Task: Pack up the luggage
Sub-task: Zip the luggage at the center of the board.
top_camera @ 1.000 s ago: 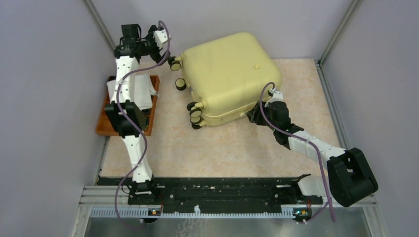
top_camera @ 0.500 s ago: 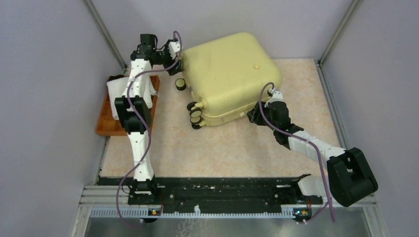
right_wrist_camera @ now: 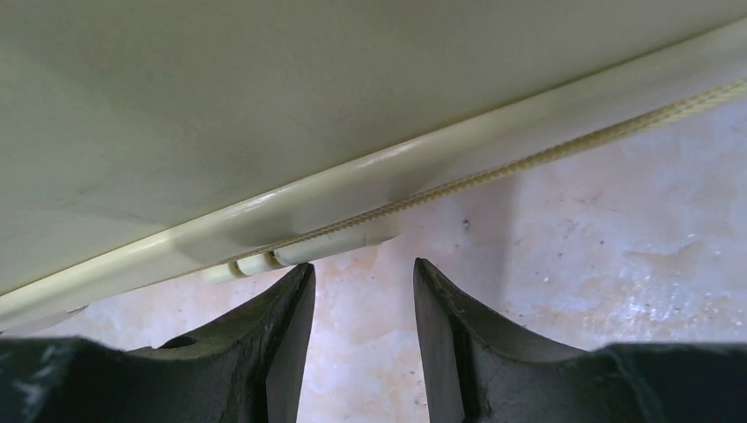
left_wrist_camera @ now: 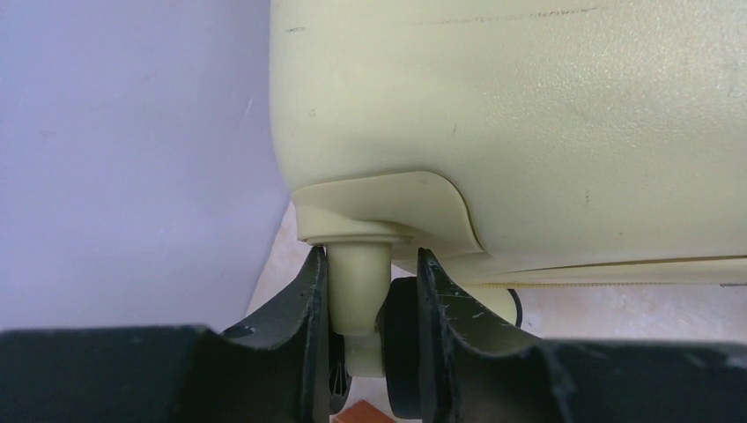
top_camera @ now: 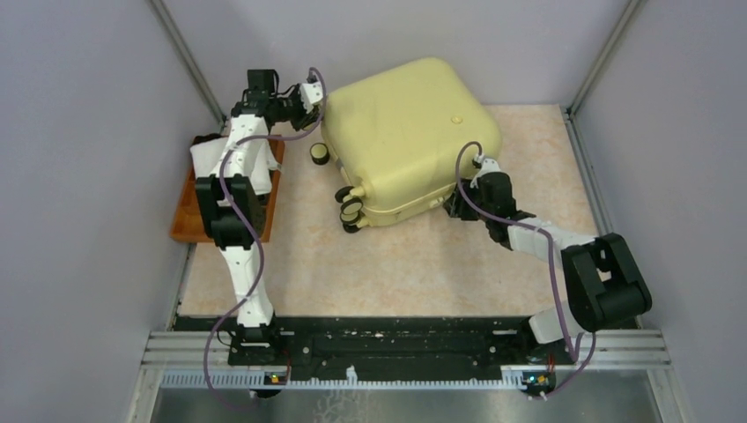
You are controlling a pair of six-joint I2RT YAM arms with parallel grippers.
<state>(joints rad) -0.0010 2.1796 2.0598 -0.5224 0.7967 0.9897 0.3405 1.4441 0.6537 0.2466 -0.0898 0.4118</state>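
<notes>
The luggage [top_camera: 405, 132] lay closed on the worktop [top_camera: 396, 273], between both pincers. The left pincer [left_wrist_camera: 368, 269] clenched a wheel stem [left_wrist_camera: 357, 295] directly ahead. The right pincer [right_wrist_camera: 363, 295] stood released, the zipper seam [right_wrist_camera: 528, 150] running crosswise just beyond its tips.

Left claw [left_wrist_camera: 371, 264] clamps wheel stem [left_wrist_camera: 357, 300] under luggage [left_wrist_camera: 528, 132].

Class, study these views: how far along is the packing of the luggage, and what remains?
Done: nothing visibly packed; the luggage lies closed. In hand: the left gripper clamps a wheel post at its far corner, while the right gripper is open beside the zipper seam. Left: opening it and loading; something white sits on the orange tray.
</notes>
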